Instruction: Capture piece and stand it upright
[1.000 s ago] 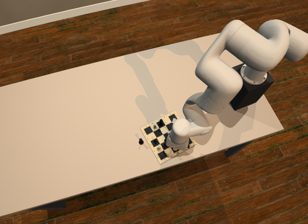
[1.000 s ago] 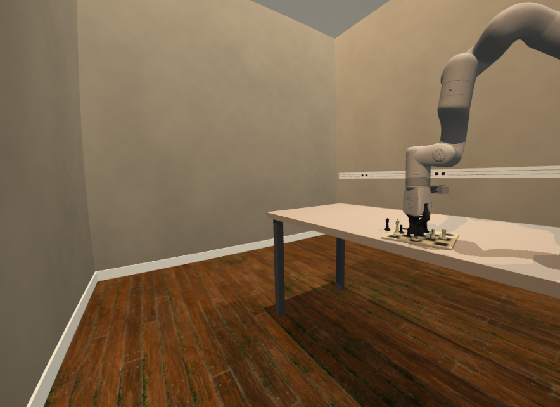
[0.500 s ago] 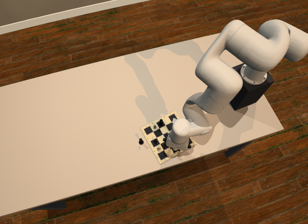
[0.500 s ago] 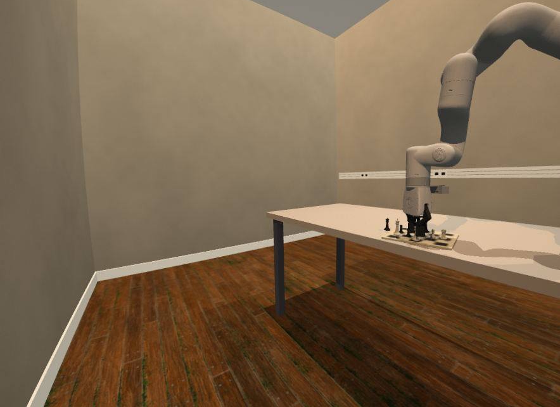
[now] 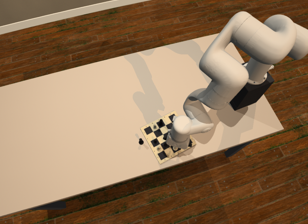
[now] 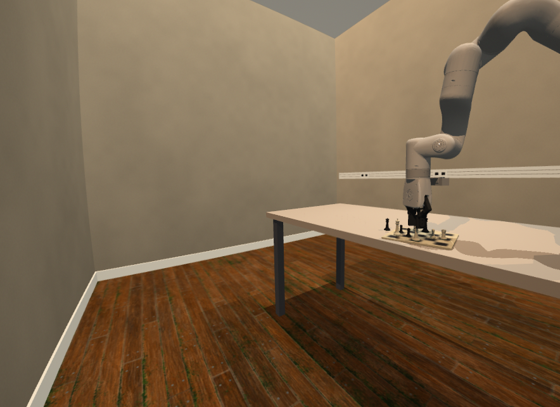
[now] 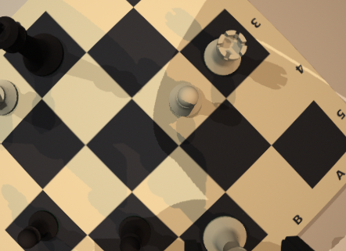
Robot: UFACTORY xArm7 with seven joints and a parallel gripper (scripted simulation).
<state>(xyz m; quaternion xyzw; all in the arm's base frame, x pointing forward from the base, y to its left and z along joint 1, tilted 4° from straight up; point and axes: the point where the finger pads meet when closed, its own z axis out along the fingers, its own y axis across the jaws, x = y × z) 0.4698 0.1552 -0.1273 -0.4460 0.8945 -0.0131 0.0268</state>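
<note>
White pawn [image 7: 183,99] on light square, outside half-open jaws.

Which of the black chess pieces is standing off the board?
The black piece standing upright by itself on the table, just beside the chessboard. All the other black pieces stand on squares of the board.

Arm [image 5: 224,67]: smooth off-white rounded links with thin seam lines at the joints; round embossed joint cap [image 6: 438,144]; flange ringed with small screws above a black box base [image 5: 251,91]; black end effector [image 6: 417,220] below a pale grey wrist housing.
</note>
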